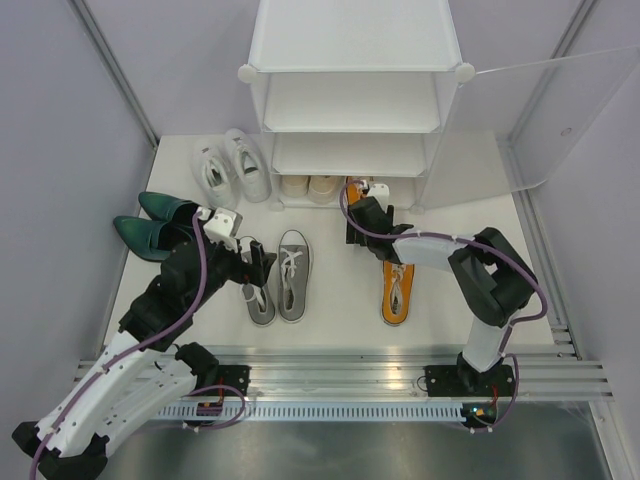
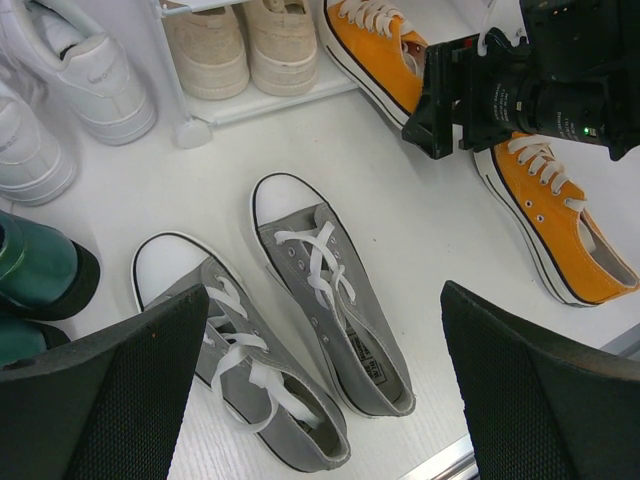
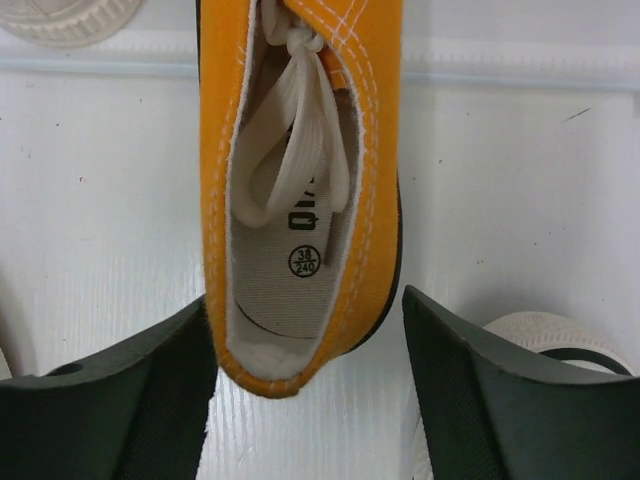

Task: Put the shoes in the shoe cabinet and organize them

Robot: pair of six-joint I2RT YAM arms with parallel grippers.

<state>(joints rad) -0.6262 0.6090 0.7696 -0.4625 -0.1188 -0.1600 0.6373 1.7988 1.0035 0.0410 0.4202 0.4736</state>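
Our right hand [image 3: 305, 310] straddles the heel of one orange shoe [image 3: 372, 150] — its toe at the cabinet's [image 1: 352, 60] bottom shelf — though we cannot tell whether it squeezes. Our left hand [image 2: 325, 300] hangs spread and empty over the grey shoes [image 1: 293, 270] (both on the tabletop [image 1: 335, 300]).

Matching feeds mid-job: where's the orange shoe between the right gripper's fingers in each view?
Top external: orange shoe at bottom shelf, partly under right gripper.
Left wrist: top, right of centre.
Right wrist: centre, heel nearest.
Shared landmark: cream pair to its left.
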